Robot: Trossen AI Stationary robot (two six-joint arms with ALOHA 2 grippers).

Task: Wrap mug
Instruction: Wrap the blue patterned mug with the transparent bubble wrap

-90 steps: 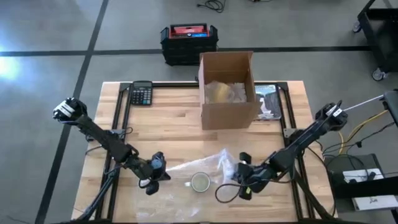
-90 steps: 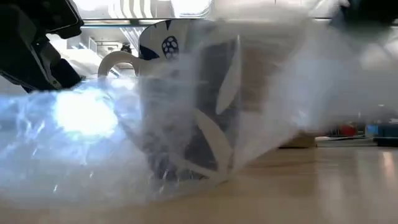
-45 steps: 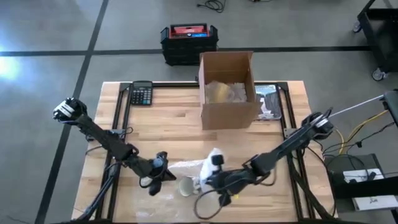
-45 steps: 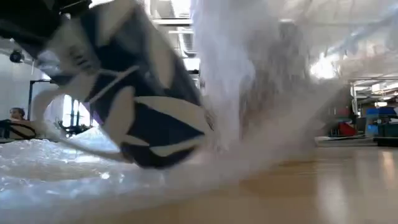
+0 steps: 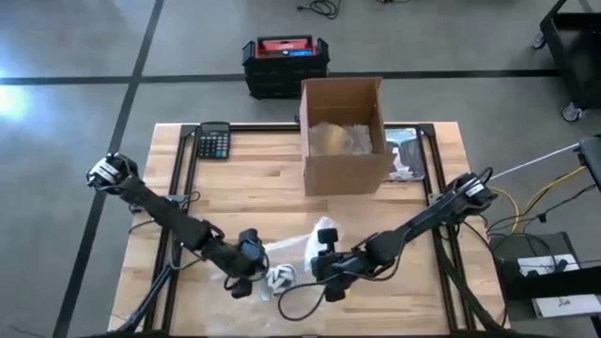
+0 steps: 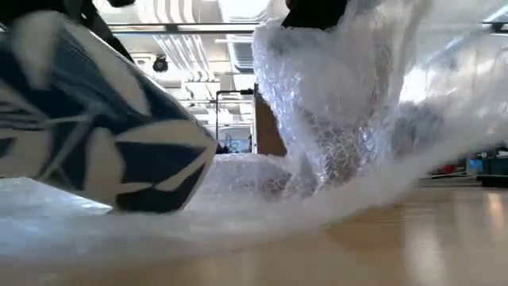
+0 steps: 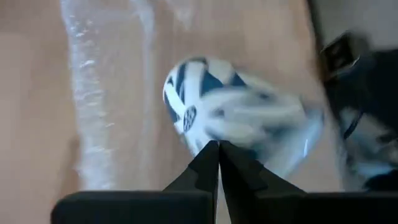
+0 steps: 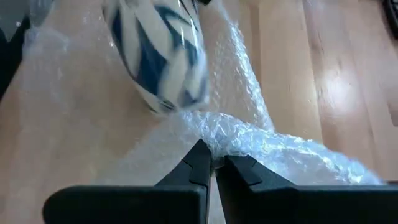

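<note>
2 grippers meet low in the high view, close to the near table edge [image 5: 141,310]. the left gripper [image 5: 250,274] sits just beside the mug [image 5: 279,279], fingers pressed together at their tips; whether they pinch anything i cannot tell. the mug, blue and white, lies tilted on the bubble wrap [image 5: 299,250], which bunches up between both arms. the right gripper [image 5: 327,268] has its fingers closed on a fold of that wrap, lifted into a peak.

my worry: the tilted mug could roll off the sheet toward the near edge if the wrap is tugged harder, and the pulled fold may slip free or tear.

room is tight in front; behind, bare wood stays open up to the cardboard box [image 5: 343,136] at centre top, with the calculator [image 5: 214,141] at upper left.
</note>
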